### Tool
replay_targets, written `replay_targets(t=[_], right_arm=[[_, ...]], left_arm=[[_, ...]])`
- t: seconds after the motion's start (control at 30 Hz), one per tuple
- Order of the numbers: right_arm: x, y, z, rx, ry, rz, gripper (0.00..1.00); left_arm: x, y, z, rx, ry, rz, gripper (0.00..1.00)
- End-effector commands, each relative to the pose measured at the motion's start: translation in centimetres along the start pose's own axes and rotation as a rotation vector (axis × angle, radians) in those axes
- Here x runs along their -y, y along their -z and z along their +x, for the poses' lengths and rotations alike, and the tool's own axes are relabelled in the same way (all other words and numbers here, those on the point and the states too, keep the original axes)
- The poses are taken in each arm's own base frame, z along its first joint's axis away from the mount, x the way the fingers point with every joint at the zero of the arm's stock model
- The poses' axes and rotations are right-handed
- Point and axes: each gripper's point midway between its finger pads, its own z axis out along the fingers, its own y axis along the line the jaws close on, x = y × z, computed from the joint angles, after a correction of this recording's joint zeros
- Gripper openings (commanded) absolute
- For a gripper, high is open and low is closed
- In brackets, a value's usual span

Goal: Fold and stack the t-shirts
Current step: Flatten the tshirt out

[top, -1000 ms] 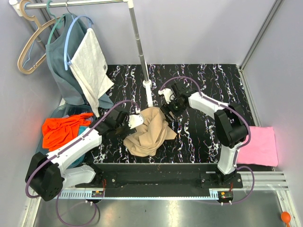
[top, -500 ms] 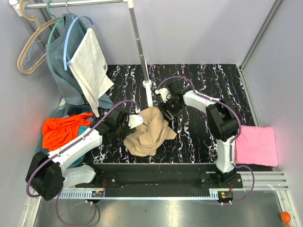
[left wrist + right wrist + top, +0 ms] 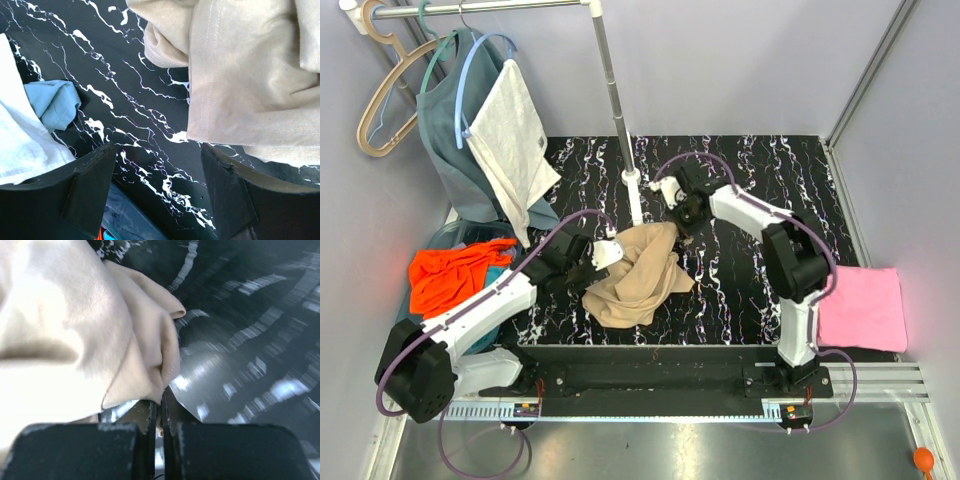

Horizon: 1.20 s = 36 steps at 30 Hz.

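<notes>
Black worktop point(image 3: 760, 170) with white marble veining, smooth and glossy. The tan shirt point(image 3: 638, 275) lies crumpled near the middle, towards the front edge. It is a soft matte knit, bunched in thick folds, and one stitched hem lies flat on the stone in the left wrist view. Left arm point(image 3: 480, 310) reaches in from the left. Its jaws are spread wide over bare worktop just beside that hem and touch no cloth. Right arm point(image 3: 750, 215) bends over from the right. Its jaws are pressed together, pinching a fold at the shirt's far right corner, which is drawn out to a point towards them. The right wrist view is blurred beyond the cloth. Open room: the worktop to the right of and behind the tan shirt is bare stone. The foot of the rack pole point(image 3: 632, 182) stands just behind the shirt's far edge. On the left, a grey-blue garment point(image 3: 455, 130) and a pale towelling cloth point(image 3: 510, 140) hang from the rail, their lower ends reaching the worktop's left corner. The orange shirt point(image 3: 445, 275) is heaped off the left edge, with a bit of teal cloth point(image 3: 496, 276) beside it. The pink shirt point(image 3: 863, 308) lies folded as a flat rectangle off the right edge, well apart from both arms' jaws.
</notes>
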Motion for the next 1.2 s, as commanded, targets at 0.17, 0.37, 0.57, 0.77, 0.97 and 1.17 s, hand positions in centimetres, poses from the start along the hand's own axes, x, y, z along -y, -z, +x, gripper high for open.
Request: replay_targets(t=[0.17, 0.37, 0.57, 0.77, 0.97, 1.17], right_arm=[[4.3, 20.6, -8.1, 0.217, 0.087, 0.386, 0.0], [5.2, 25.0, -8.6, 0.235, 0.117, 0.49, 0.0], [6.2, 27.8, -9.2, 0.267, 0.143, 0.581, 0.0], [7.3, 32.7, -12.7, 0.424, 0.194, 0.695, 0.0], [9.1, 36.9, -15.0, 0.476, 0.281, 0.853, 0.0], [9.7, 38.0, -15.0, 0.448, 0.319, 0.911, 0.0]], left_arm=[[-4.9, 3.2, -6.2, 0.195, 0.049, -0.123, 0.73], [-6.0, 3.3, -8.7, 0.24, 0.068, -0.113, 0.73], [-6.9, 3.2, -10.6, 0.263, 0.069, -0.107, 0.74], [-6.5, 2.8, -11.2, 0.279, 0.076, -0.079, 0.74], [-6.0, 1.3, -11.9, 0.264, 0.072, -0.042, 0.73], [-5.1, 0.5, -13.6, 0.288, 0.068, 0.011, 0.73]])
